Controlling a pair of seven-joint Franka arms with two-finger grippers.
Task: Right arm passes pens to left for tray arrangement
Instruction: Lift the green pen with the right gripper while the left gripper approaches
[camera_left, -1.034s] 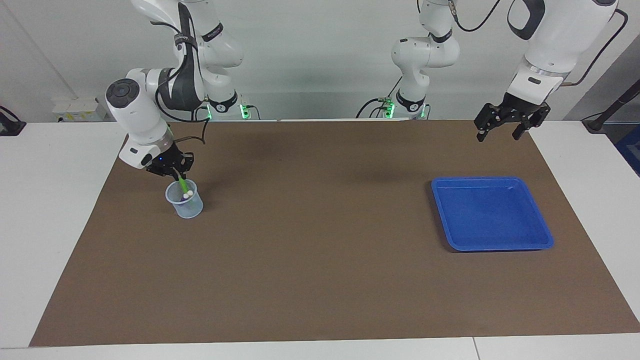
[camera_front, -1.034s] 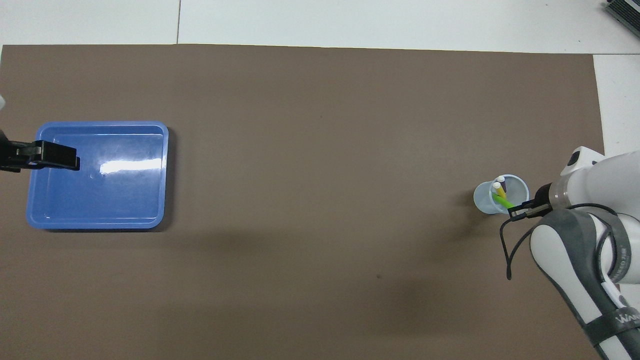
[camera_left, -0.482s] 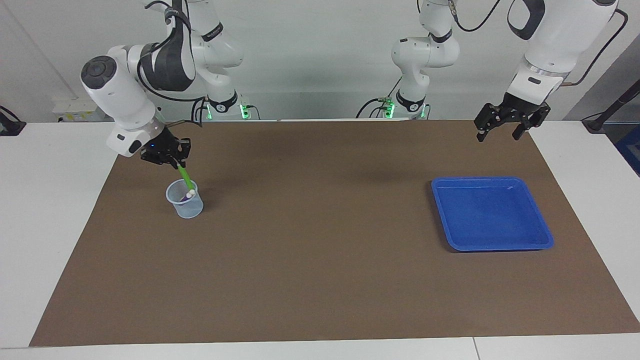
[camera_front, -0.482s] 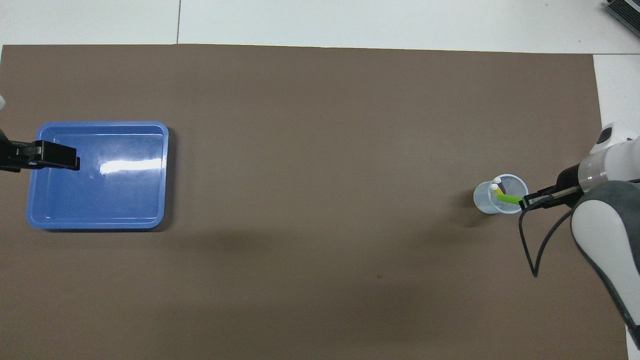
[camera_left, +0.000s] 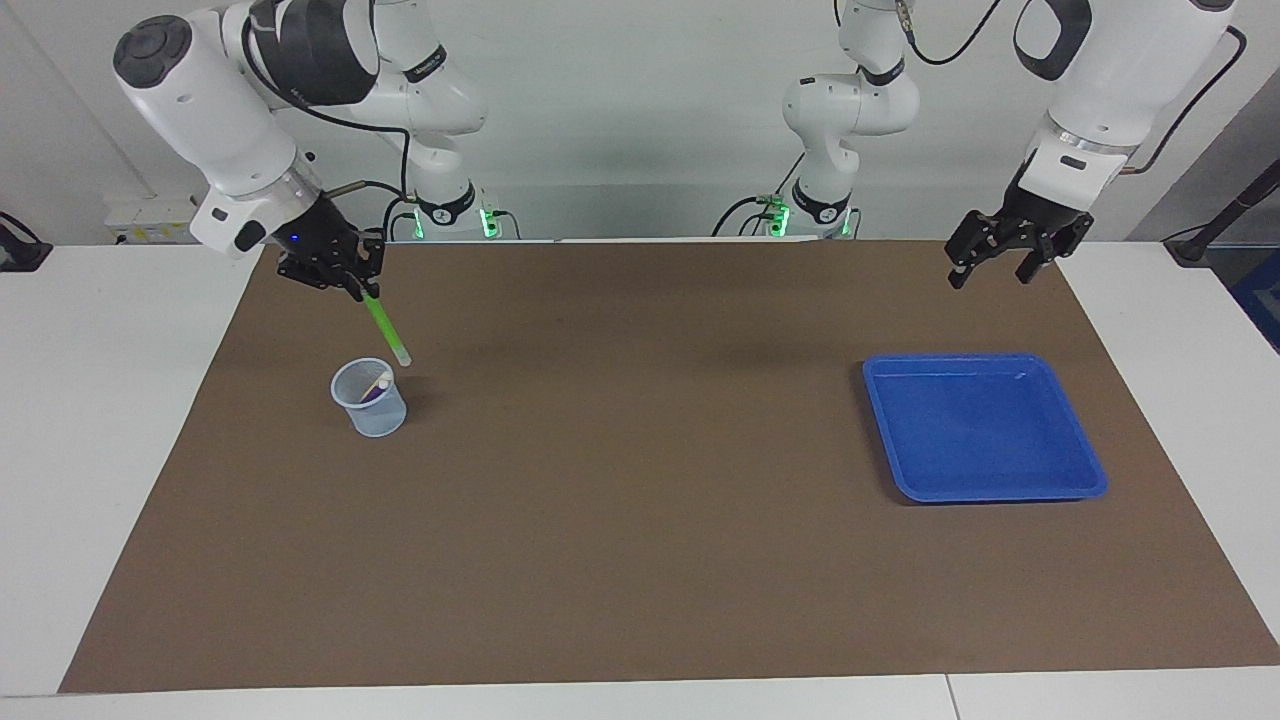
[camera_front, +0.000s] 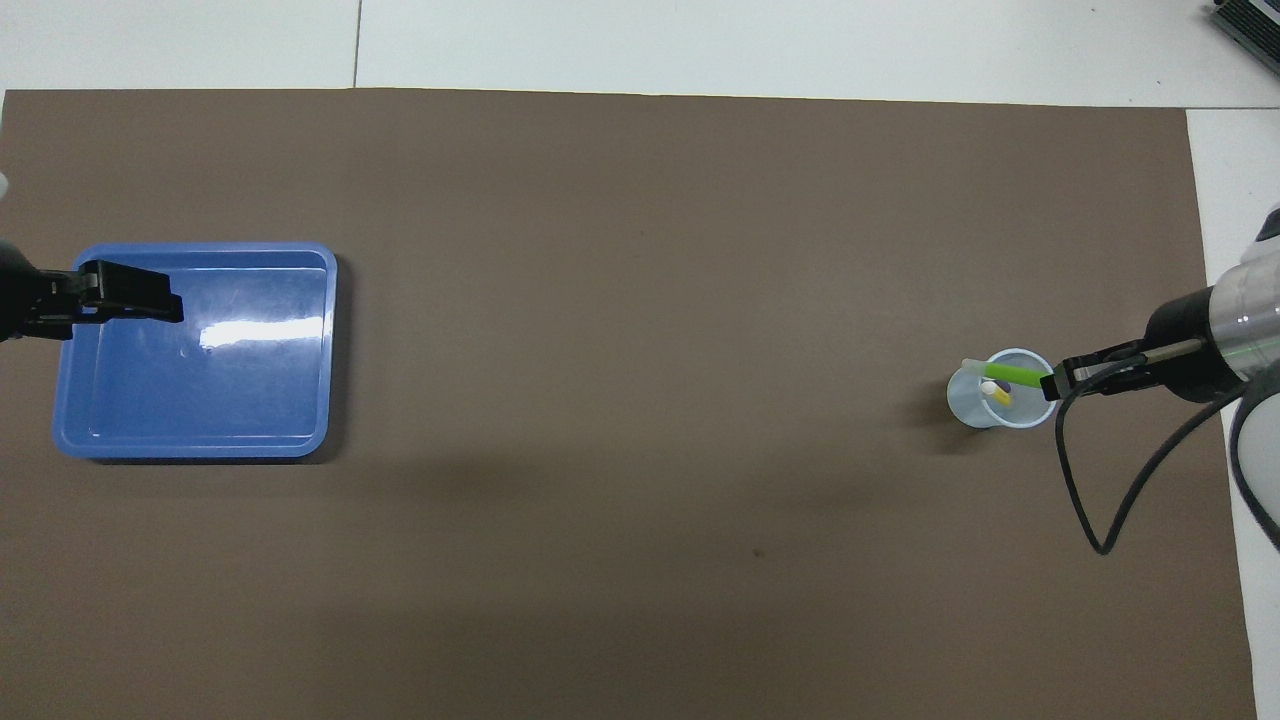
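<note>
My right gripper (camera_left: 358, 288) is shut on the top end of the green pen (camera_left: 386, 330), which hangs tilted in the air with its pale tip just above the rim of a small translucent cup (camera_left: 370, 405). From overhead the green pen (camera_front: 1008, 374) lies across the cup (camera_front: 965, 405) below my right gripper (camera_front: 1058, 379). A yellow pen (camera_front: 999, 395) and a purple pen (camera_front: 1003, 385) stay in the cup. The blue tray (camera_left: 985, 492) lies bare at the left arm's end. My left gripper (camera_left: 990, 272) hangs open, raised, over the tray.
A brown mat (camera_left: 640, 520) covers most of the white table. A loose black cable (camera_front: 1085, 500) droops from the right wrist. From overhead the left gripper (camera_front: 150, 298) overlaps the rim of the tray (camera_front: 330, 350).
The right arm has risen, drawing the green pen out of the cup until its tip cleared the rim. The left gripper has shifted only slightly.
</note>
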